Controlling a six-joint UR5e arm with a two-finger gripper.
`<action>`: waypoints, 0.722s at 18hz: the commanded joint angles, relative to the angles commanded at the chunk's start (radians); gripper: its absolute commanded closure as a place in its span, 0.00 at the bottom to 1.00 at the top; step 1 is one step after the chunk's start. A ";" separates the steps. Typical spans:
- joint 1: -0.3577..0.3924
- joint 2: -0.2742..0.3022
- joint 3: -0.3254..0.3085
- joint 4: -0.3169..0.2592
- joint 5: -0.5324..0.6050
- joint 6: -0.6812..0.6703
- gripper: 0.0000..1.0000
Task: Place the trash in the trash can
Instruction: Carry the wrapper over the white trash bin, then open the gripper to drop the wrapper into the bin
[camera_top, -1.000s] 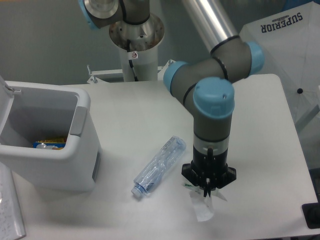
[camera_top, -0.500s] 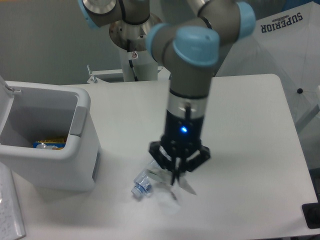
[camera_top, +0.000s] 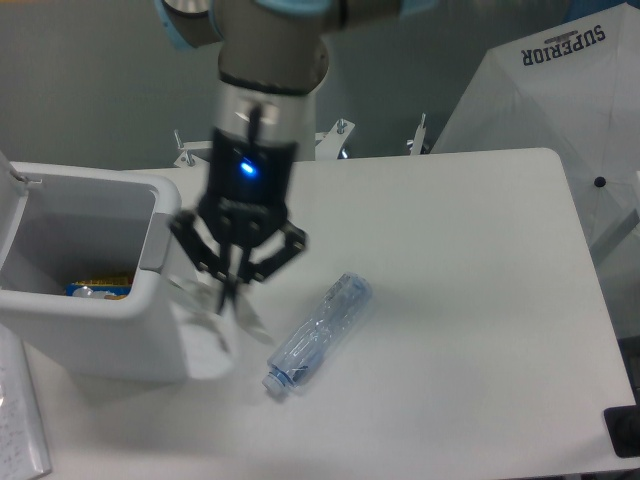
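My gripper (camera_top: 229, 295) hangs above the table just right of the trash can (camera_top: 150, 330), shut on a crumpled white wrapper (camera_top: 215, 330) that dangles below the fingertips. The wrapper is blurred and overlaps the can's right wall. A crushed clear bluish plastic bottle (camera_top: 318, 333) lies on the table to the right of the gripper, cap toward the front. The trash can is a boxy white bin with a grey panel, open at the top.
Inside the bin lies some yellow and blue litter (camera_top: 98, 288). The bin's white lid (camera_top: 12, 190) stands up at its left. A white umbrella (camera_top: 560, 90) leans behind the table's right back corner. The arm's base pillar stands behind the table.
The arm has swung left across the table, carrying the wrapper from near the front right, over the bottle, to beside the trash can. The bottle has stayed put.
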 joint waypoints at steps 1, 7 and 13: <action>-0.020 0.005 -0.011 0.000 0.000 0.002 1.00; -0.100 -0.017 -0.019 0.002 0.000 0.011 1.00; -0.114 -0.009 -0.049 0.006 0.003 0.054 0.00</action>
